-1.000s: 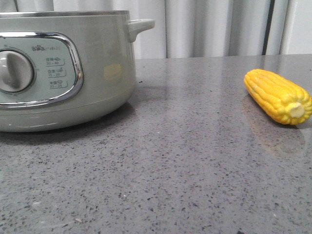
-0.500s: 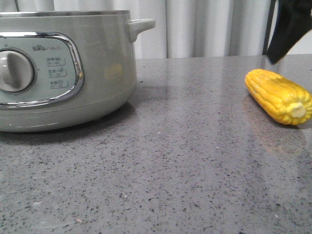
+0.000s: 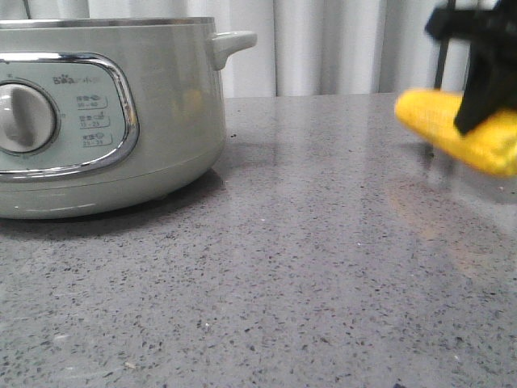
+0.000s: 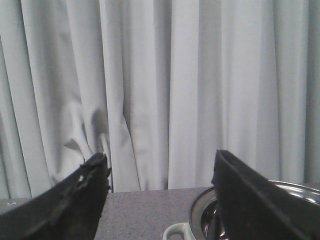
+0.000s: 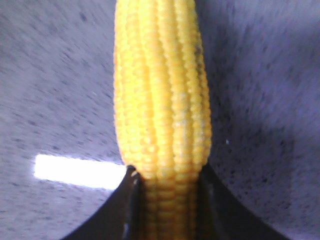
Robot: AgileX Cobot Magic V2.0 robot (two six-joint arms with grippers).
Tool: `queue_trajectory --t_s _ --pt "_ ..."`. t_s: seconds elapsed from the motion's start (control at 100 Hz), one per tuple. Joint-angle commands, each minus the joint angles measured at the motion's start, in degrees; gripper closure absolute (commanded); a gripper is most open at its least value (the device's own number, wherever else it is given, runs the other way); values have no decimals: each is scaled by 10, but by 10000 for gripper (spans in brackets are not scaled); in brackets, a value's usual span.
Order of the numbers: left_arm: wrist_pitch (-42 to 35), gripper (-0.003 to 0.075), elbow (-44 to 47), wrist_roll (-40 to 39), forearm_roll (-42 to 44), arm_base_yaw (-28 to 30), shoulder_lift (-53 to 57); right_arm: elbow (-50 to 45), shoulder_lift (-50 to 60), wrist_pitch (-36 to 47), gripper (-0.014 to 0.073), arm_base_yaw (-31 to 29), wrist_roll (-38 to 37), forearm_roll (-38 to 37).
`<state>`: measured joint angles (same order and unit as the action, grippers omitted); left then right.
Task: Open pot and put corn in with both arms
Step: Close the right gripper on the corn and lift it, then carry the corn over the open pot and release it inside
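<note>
The corn is lying between the right gripper jaws, which are clamping its near end, long axis projecting straight ahead of them. The left gripper, jaws parted and empty, is hovering to the left of the pot.

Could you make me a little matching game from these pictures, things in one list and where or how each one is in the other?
Things:
1. bright yellow corn cob
2. large pale sage-green cooker pot
3. black left gripper
4. black right gripper

States:
A. standing on the grey speckled countertop
B. open, holding nothing
C. clamped between two black fingers
D. shut around something yellow

Pairs: 1-C, 2-A, 3-B, 4-D
</note>
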<state>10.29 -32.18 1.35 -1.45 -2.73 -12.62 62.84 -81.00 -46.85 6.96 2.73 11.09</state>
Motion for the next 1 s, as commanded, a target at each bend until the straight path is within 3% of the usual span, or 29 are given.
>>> queue_trajectory --t_s 0.0,0.18,0.4,0.63,0.79,0.88,0.99 --pt "-38 291 -19 -3 0 -6 -6 56 64 24 665 2 13 9" --pt "-38 291 -19 -3 0 -18 -6 175 110 29 665 45 72 101" --pt "-38 294 -19 -3 0 -32 -6 304 66 53 665 182 80 140" --pt "-26 294 -19 -3 -10 -32 -6 335 -52 145 665 299 81 140" --pt "-8 294 -19 -3 -28 -32 -6 335 -129 191 655 328 81 140" --pt "-8 294 -19 -3 -37 -32 -6 335 -159 179 561 328 81 140" --pt "-8 294 -19 -3 -56 -32 -6 335 -171 158 315 328 81 139"
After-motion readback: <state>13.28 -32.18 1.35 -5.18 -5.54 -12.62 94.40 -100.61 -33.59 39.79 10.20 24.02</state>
